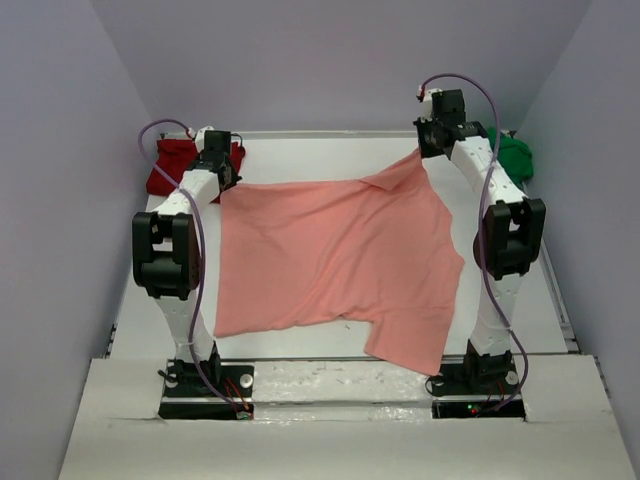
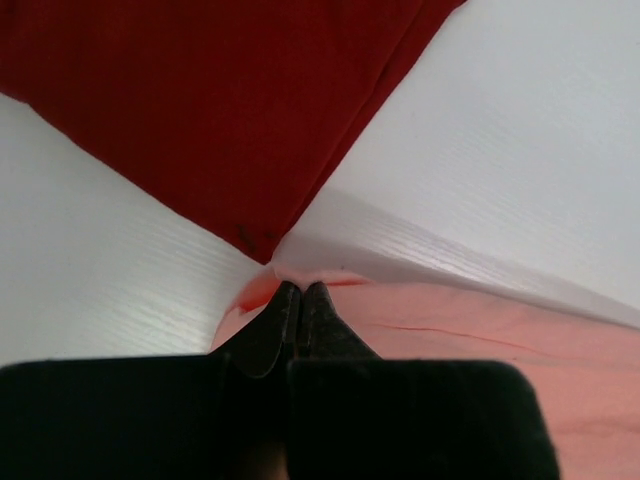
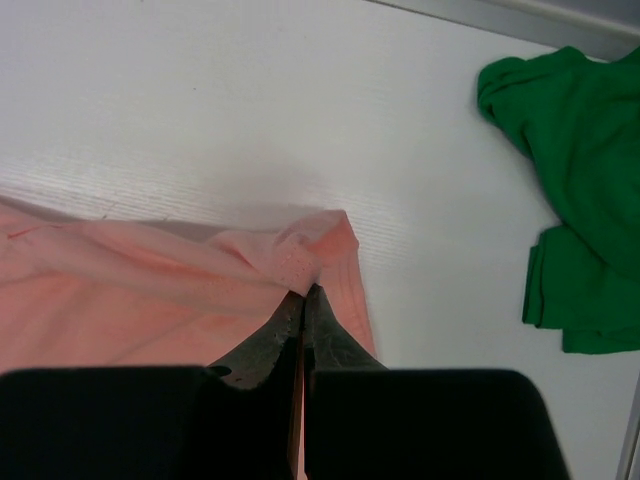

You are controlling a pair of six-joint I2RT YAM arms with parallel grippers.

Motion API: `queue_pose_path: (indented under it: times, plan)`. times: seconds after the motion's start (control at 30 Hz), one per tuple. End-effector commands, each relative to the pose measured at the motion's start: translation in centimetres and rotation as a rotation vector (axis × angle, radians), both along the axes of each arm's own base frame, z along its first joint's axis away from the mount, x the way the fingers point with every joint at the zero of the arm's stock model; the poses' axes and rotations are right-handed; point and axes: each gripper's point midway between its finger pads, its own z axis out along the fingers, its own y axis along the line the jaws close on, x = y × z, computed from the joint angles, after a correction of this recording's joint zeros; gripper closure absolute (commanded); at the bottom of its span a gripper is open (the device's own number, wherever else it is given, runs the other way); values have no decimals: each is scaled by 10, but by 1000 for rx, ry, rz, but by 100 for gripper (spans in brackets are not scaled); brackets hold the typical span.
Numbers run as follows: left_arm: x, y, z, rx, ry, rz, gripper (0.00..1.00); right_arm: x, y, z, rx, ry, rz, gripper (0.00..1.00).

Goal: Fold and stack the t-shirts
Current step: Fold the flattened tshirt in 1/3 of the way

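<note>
I see both arms stretched to the far side of the bench (image 1: 330, 150), elbows high, left fingers (image 2: 268, 338) pinching the far-left corner of the salmon-pink t-shirt (image 1: 330, 260) spread mid-bench, right fingers (image 3: 265, 350) pinching its far-right corner, dark red t-shirt (image 1: 165, 172) far left, green t-shirt (image 1: 515, 158) far right

top external: high behind arm bases (image 1: 205, 385), looking down on whole worktop (image 1: 290, 342) | left wrist: close over left fingers (image 2: 265, 335), dark red shirt (image 2: 230, 100) just ahead | right wrist: close over right fingers (image 3: 325, 335), green shirt (image 3: 580, 150) ahead-right | all share salmon-pink shirt (image 1: 330, 250)
</note>
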Motion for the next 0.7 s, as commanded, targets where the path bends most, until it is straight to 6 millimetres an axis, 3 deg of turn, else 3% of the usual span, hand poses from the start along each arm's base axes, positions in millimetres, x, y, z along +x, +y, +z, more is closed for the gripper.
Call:
queue_pose_path:
  times: [0.0, 0.2, 0.67]
  plan:
    - [-3, 27, 27, 64, -19, 118, 100, -1, -25, 10, -7, -34, -108, 100]
    - [-13, 46, 24, 45, -1, 164, 100, -5, -49, 6, 7, -33, -170, 100]
    - [-15, 34, 11, -11, 53, 112, 100, -28, -32, 10, 79, -18, -99, 100]
